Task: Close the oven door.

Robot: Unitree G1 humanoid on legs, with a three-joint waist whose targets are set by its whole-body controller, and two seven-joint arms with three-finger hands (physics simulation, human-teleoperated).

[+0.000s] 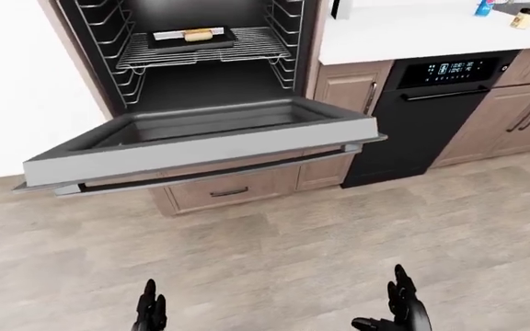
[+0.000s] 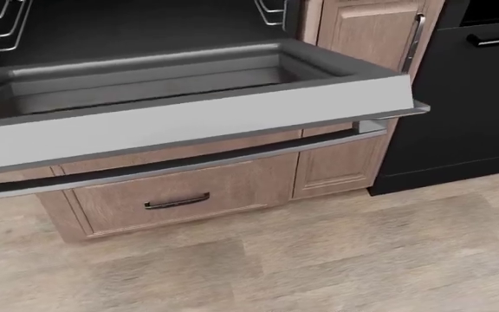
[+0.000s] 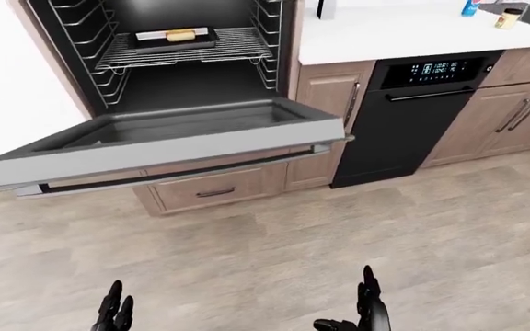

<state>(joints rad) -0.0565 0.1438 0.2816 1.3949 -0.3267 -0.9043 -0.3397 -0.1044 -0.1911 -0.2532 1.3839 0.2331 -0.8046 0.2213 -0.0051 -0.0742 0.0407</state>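
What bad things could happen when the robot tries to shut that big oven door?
The oven door hangs partly open and tilted up, and both hands, the left hand and the right hand, are low and far from it, so the robot might bump its edge while walking closer. The tray on the rack could rattle if the door slams.

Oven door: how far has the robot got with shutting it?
Nothing looks done yet: the oven door hangs partly open, tilted up, with the rack and tray inside exposed. In hand: the robot faces the oven, but its left hand and right hand are low, open and well short of the door. Left: reach the door's edge or handle and swing it up closed.
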